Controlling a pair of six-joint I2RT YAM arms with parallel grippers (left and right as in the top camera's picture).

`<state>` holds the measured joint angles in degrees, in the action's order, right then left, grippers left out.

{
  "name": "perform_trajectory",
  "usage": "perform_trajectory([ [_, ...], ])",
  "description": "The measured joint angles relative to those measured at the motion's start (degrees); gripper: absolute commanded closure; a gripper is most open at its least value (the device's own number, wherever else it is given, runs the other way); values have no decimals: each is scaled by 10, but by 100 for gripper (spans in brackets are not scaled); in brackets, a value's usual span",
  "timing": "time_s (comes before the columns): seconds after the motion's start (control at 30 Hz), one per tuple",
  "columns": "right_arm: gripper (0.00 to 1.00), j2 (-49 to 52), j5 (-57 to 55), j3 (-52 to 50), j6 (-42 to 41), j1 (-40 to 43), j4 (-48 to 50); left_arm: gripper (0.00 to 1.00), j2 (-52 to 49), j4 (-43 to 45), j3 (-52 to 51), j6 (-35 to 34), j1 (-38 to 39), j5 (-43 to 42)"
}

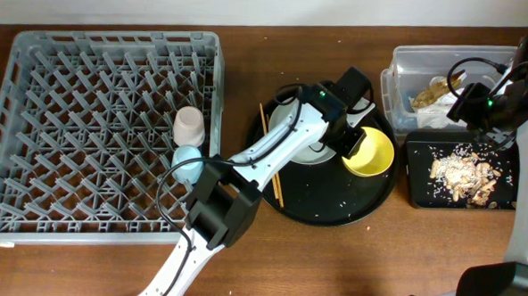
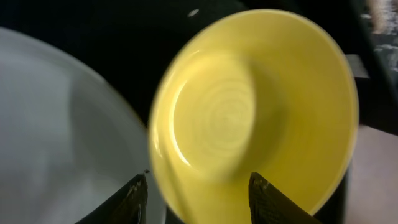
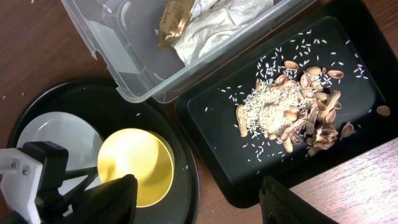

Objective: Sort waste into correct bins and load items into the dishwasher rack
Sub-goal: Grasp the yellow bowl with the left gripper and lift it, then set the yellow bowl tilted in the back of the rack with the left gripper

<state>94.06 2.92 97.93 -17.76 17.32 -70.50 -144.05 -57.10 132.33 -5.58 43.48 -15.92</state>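
Step in hand, as I judge it: picking up the yellow bowl (image 1: 371, 153) for the dishwasher rack (image 1: 69, 113).

- Left gripper (image 2: 199, 196): fingers half open and low at the bowl's near rim. The wrist view is blurred and no pinch shows. A rim grip makes sense, since the bowl is too broad to span.
- Bowl: smooth, glossy, shallow, with faint concentric rings. It sits at 3 o'clock on the round black tray (image 1: 333, 205), just beside the pale plate (image 3: 59, 132).
- Chopsticks (image 1: 272, 162): 2 thin wooden sticks at 9 o'clock on that tray.
- Rack: grey lattice with upright pegs, at 9 o'clock on the table. The pink cup (image 1: 190, 124) and blue cup (image 1: 189, 163) stand at its 3 o'clock edge.
- Right gripper (image 3: 199, 199): wide apart and holding nothing, parked above the bins and out of the left arm's way.
- Clear tub (image 3: 106, 37), 1 o'clock: crinkled golden wrapper (image 3: 174, 22) and white tissue (image 3: 217, 25).
- Shallow black tray (image 3: 205, 155), 3 o'clock: crumbly beige scraps (image 3: 292, 112).

Waste looks sorted.
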Motion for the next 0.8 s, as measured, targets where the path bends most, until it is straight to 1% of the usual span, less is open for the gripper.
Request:
perform_trajectory([
  [0.03,36,0,0,0,0,0,0,65,0,0,0,-7,2,23],
  [0.1,36,0,0,0,2,0,0,73,0,0,0,-14,8,46],
  [0.13,36,0,0,0,2,0,0,75,0,0,0,-18,11,53],
  [0.17,36,0,0,0,2,0,0,78,0,0,0,-18,12,57],
  [0.2,36,0,0,0,2,0,0,83,0,0,0,-18,14,59],
  [0.23,36,0,0,0,3,0,0,92,-2,1,0,-20,15,61],
  [0.27,36,0,0,0,2,0,0,94,-6,2,0,-23,16,63],
  [0.3,36,0,0,0,3,0,0,99,-12,2,0,-26,16,65],
  [0.4,36,0,0,0,4,0,0,99,-17,-1,13,-32,17,55],
  [0.47,36,0,0,0,4,0,0,99,-19,-25,29,-32,21,60],
  [0.5,36,0,0,0,5,0,0,99,-26,-57,57,-32,20,62],
  [0.53,36,0,0,0,4,0,0,99,-33,-92,93,-32,18,63],
  [0.6,36,0,0,0,5,0,0,99,-41,-181,210,-32,4,65],
  [0.7,36,0,0,0,5,0,0,99,-39,-284,372,-33,-48,78],
  [0.73,36,0,0,0,5,0,0,99,-38,-311,422,-32,-77,97],
  [0.77,36,0,0,0,4,0,0,99,-36,-336,455,-32,-107,134],
  [0.8,36,0,0,0,4,0,0,99,-31,-344,464,-32,-130,175],
])
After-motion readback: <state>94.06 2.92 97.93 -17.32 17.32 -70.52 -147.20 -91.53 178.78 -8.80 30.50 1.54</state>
